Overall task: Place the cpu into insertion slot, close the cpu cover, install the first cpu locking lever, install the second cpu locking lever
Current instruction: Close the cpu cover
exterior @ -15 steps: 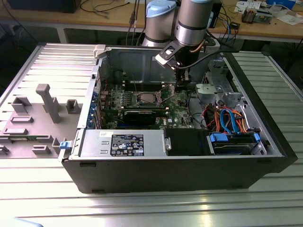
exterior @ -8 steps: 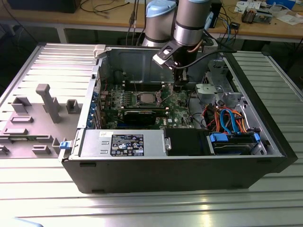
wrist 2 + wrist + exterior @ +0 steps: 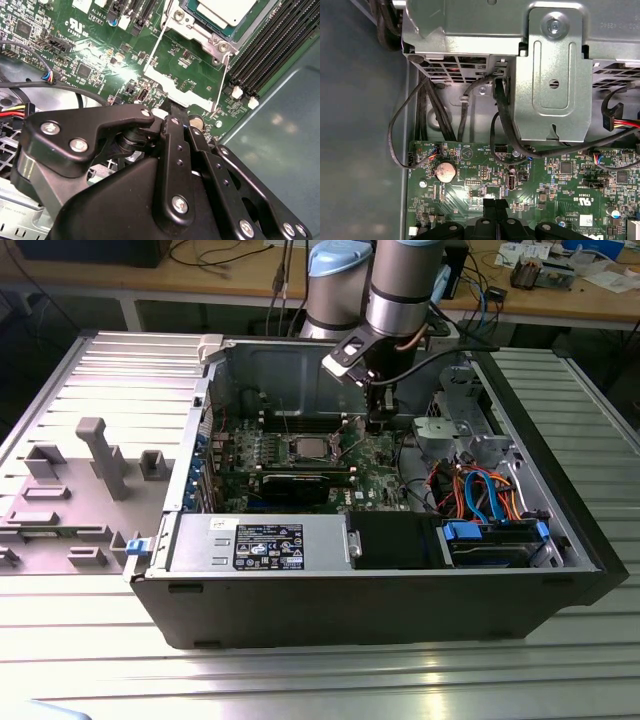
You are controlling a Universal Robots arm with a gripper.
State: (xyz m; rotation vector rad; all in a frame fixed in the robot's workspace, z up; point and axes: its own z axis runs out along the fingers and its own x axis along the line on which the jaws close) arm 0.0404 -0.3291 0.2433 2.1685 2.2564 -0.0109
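Ribbed metal bench, open computer case lying on it, green circuit board bare inside. Already seated: the cpu, pale metal top up, flat within the insertion slot, so first step judged done. Not yet down: the cpu cover, apparently tilted up off the socket, thin side rails running from the slot out to its silvery free edge. Right at that edge, the gripper, fingers pressed together with no gap in both wrist views; whether nipping the thin metal or merely touching it, cannot tell. Hangs low over the board in the exterior view, just to the exterior view's right of the socket. Judged stage: closing the cover, hardly under way; both lever steps not yet done
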